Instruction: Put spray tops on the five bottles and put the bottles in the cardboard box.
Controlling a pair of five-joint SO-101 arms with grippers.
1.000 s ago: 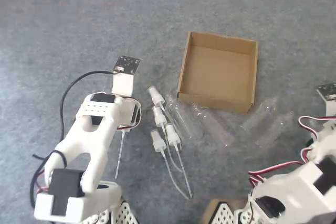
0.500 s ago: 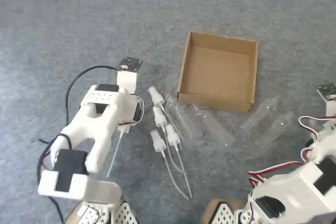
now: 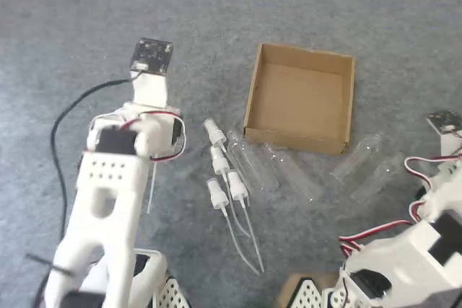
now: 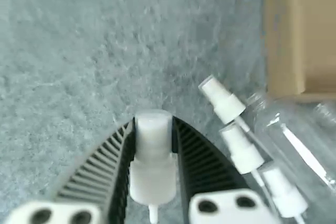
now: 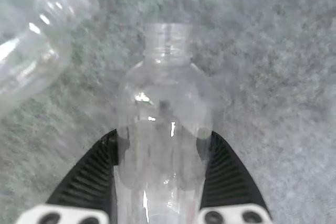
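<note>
Fingers (image 4: 102,169) of left gripper (image 4: 152,127) pinch white plastic spray top (image 4: 152,163) at 9 o'clock: likely light, rigid, dip tube bendy; hold collar. Right gripper (image 5: 160,148) clasps clear plastic bottle (image 5: 163,108), 4 o'clock: probably slick, crushable; grip mid-body.

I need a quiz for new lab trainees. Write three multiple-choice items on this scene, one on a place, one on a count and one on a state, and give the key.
1. Where do the loose spray tops lie?
A. in the box
B. on the grey carpet beside the bottles
C. screwed onto bottles

2. How many loose spray tops lie there?
A. two
B. six
C. four

3. What state is the left tool in?
A. shut on a spray top
B. open, holding nothing
C. shut on a bottle

Key:
1 B, the high view shows them on the carpet next to the bottles.
2 C, four white heads show there.
3 A, the left wrist view shows it clamped on one.
</note>
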